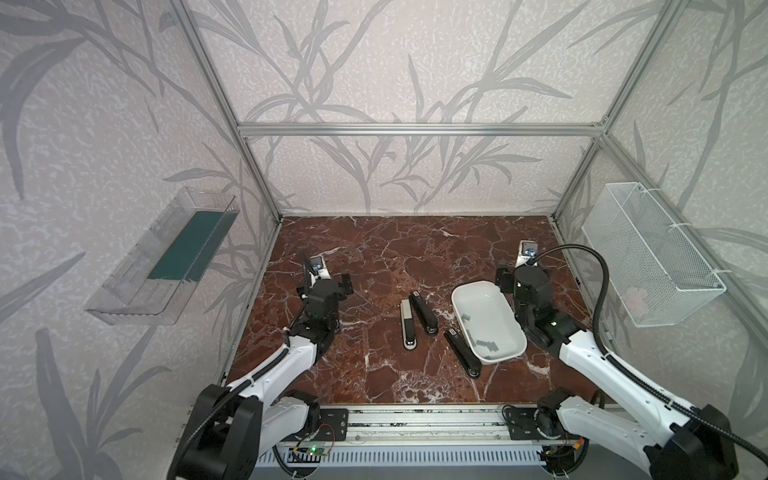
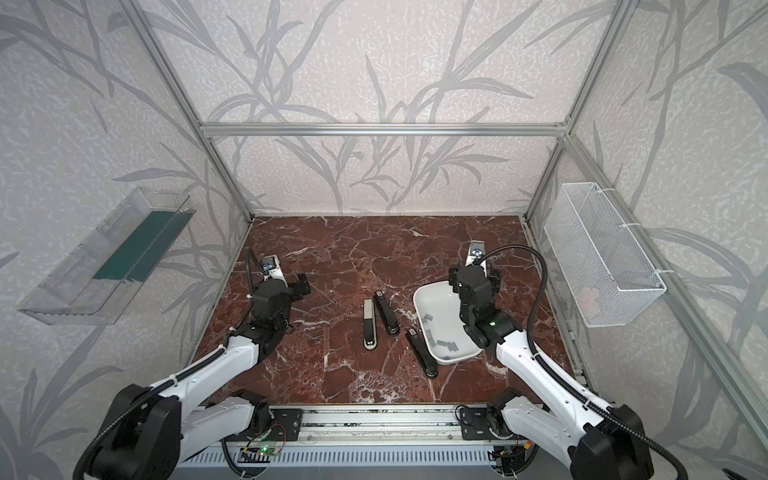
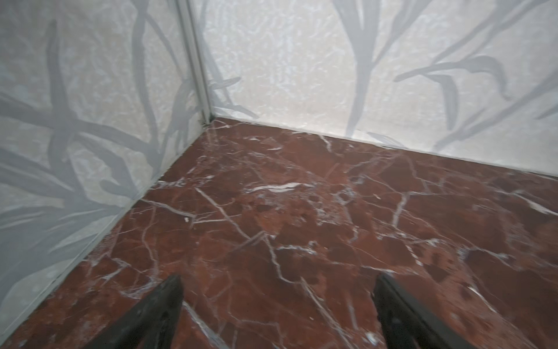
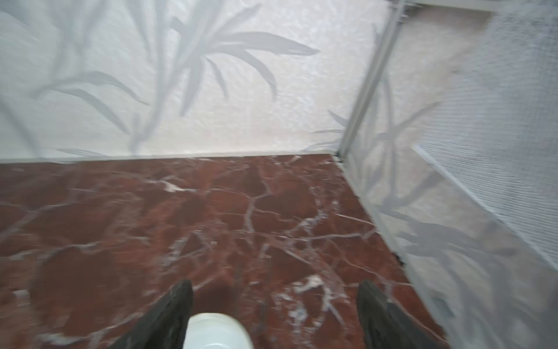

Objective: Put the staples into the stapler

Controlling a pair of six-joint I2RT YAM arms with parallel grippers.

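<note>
Left gripper [image 3: 279,279] stands spread at centre-left; right gripper [image 4: 274,287], spread too, hangs over the dish [image 1: 455,297] (staples [image 1: 488,344] inside) at centre-right.

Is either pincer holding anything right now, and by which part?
Nothing is held. The left pincer and the right pincer both stand open and empty; the right one hangs over the white oval tray's rim.

White dish [image 2: 436,300] right of centre on the marble table [image 2: 332,257]; grey staples [image 2: 445,344] scattered inside; a black stapler [image 2: 420,353] lies just beside its near-left rim; a grey-topped stapler [image 2: 369,326] and a second black stapler [image 2: 386,312] side by side mid-table; right gripper [image 2: 476,275] hangs over the dish's far end.
</note>
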